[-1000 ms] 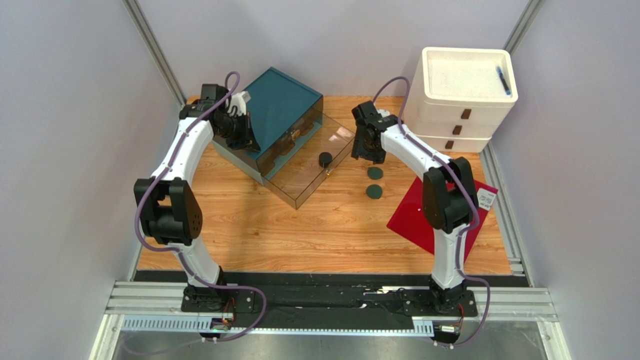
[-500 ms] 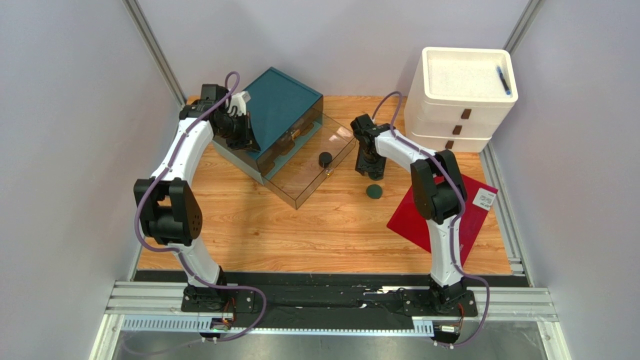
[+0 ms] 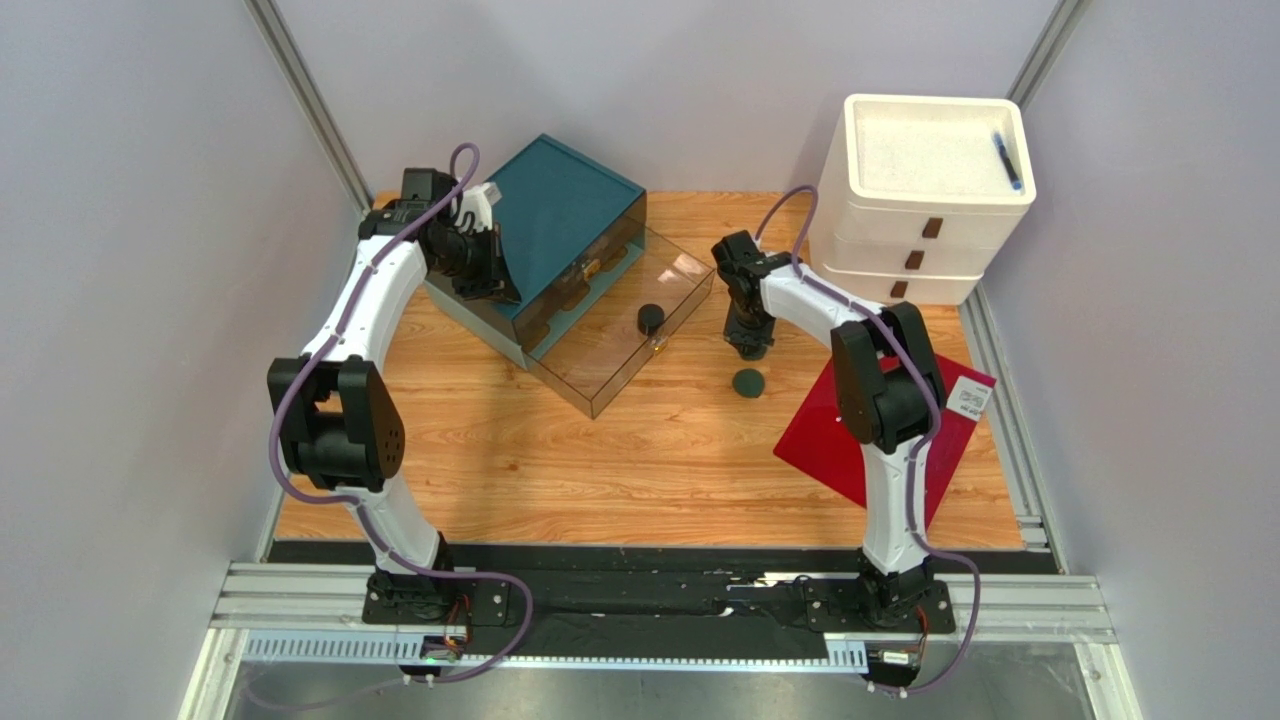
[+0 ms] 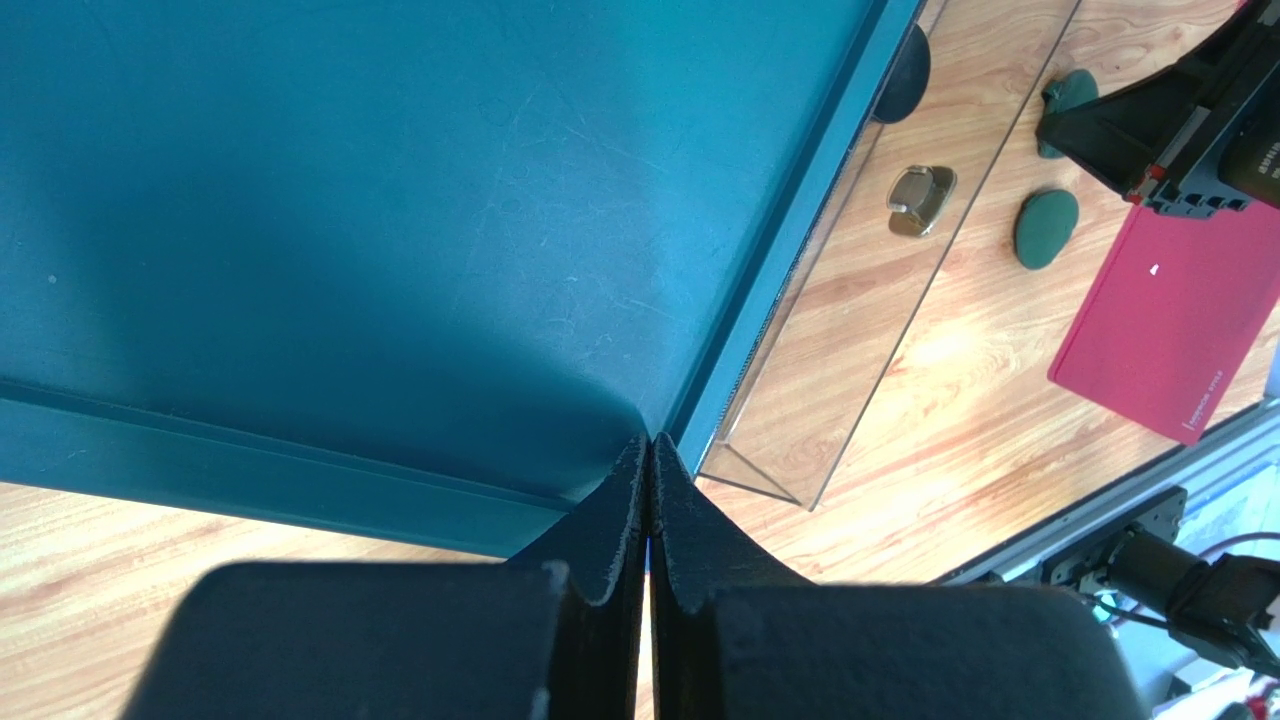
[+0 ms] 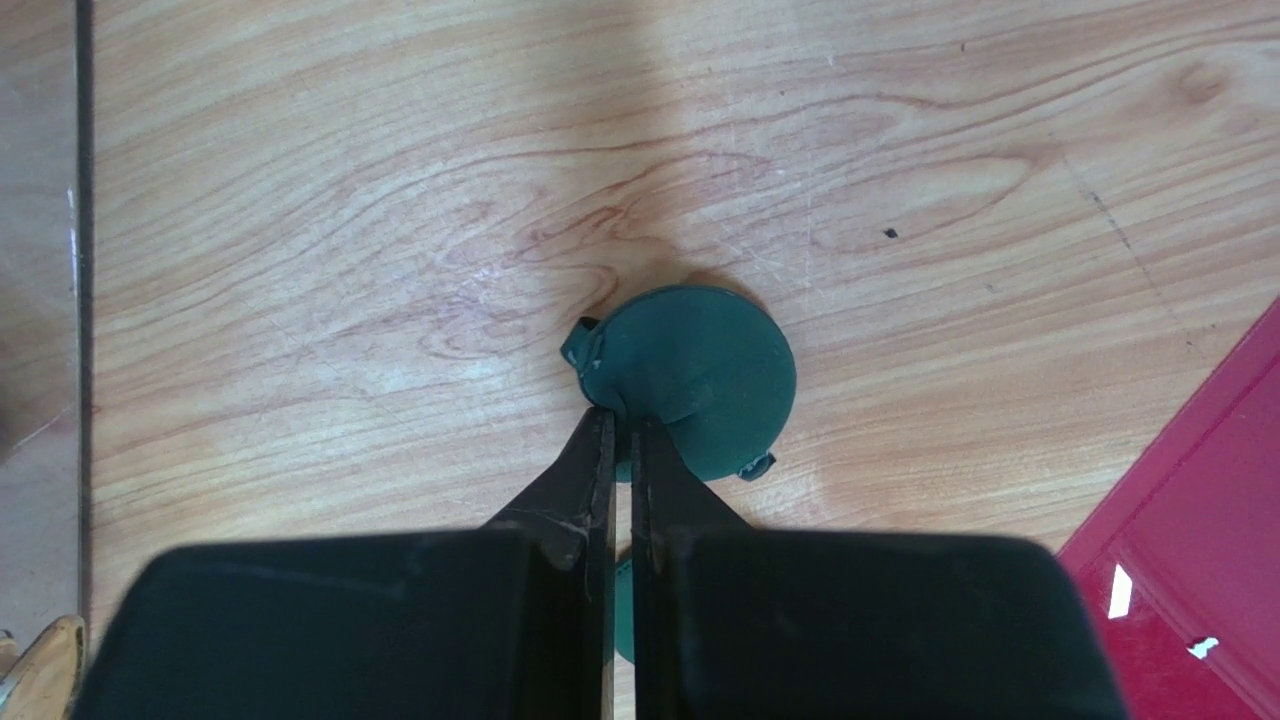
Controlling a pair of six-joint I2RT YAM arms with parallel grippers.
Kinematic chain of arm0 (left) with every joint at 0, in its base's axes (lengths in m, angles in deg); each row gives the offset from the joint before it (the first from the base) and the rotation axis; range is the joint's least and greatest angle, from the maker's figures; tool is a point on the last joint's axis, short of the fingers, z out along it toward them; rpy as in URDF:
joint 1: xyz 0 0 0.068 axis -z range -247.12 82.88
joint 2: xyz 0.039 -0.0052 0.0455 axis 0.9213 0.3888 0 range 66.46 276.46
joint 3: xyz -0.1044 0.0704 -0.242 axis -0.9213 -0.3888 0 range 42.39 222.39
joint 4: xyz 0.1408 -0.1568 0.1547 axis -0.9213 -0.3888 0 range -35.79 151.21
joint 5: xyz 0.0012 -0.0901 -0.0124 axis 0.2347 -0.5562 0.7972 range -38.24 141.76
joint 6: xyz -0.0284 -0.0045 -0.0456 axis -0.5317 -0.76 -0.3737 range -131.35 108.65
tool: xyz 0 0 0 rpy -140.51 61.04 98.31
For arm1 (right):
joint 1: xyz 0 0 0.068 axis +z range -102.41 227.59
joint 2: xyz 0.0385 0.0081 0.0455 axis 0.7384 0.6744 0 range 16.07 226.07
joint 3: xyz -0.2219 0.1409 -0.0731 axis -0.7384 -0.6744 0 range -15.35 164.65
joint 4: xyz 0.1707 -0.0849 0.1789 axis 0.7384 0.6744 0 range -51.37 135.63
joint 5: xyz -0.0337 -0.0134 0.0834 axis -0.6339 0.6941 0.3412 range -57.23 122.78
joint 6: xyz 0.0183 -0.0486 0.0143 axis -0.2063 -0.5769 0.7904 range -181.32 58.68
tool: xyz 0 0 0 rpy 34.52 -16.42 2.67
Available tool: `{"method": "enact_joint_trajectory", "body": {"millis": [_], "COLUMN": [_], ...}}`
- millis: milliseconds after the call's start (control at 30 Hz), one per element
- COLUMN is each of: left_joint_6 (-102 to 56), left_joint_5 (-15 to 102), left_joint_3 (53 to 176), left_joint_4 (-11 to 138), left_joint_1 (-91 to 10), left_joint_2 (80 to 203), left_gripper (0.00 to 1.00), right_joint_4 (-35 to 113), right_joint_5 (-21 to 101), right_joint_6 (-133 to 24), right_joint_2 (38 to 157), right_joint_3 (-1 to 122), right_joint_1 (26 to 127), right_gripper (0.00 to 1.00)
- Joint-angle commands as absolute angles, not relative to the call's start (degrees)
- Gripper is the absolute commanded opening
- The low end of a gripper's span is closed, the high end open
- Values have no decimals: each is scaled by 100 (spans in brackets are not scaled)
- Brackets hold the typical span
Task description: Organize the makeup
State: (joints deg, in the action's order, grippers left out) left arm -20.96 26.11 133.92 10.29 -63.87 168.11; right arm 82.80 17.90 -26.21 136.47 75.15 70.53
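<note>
Right wrist view: right pincer [image 5: 619, 423] closed, tips apparently touching green compact [image 5: 714, 368] rim.

In the right wrist view the right tool [image 5: 619, 428] hides the near rim of the dark-green compact [image 5: 706, 368], the red sheet [image 5: 1202, 555] runs off the lower right edge, and the top view hides that compact under the tool.

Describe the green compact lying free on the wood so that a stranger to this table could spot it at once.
Start at the red sheet on the right of the table. Just left of it, on bare wood, lies a flat, round, dark-green compact. Unlike the other green compact, it has no gripper over it; unlike the black compact, it lies outside the clear drawer.
</note>
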Motion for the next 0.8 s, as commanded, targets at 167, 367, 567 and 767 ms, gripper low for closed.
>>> {"method": "enact_joint_trajectory", "body": {"millis": [167, 367, 567, 767], "left_joint_6": [-1698, -1689, -1698, -1698], "left_joint_5": [3488, 3497, 3488, 3479], "left_joint_3": [12782, 12791, 12791, 12774], "left_joint_4": [-392, -392, -383, -383], "left_joint_1": [-6317, -6317, -6317, -6317], "left_joint_2": [17466, 17509, 17536, 17545], "left_gripper": [0, 0, 0, 0], "right_joint_4": [8363, 8337, 8485, 9066], "right_joint_5": [1722, 1853, 2056, 1528], "right_joint_6": [-2661, -2827, -2986, -2715], "right_joint_2": [12647, 12496, 12979, 13305], "right_joint_3": [7684, 8448, 9687, 9726], "right_joint_1": [7062, 7342, 7869, 7819], "right_gripper": [0, 0, 0, 11]}}
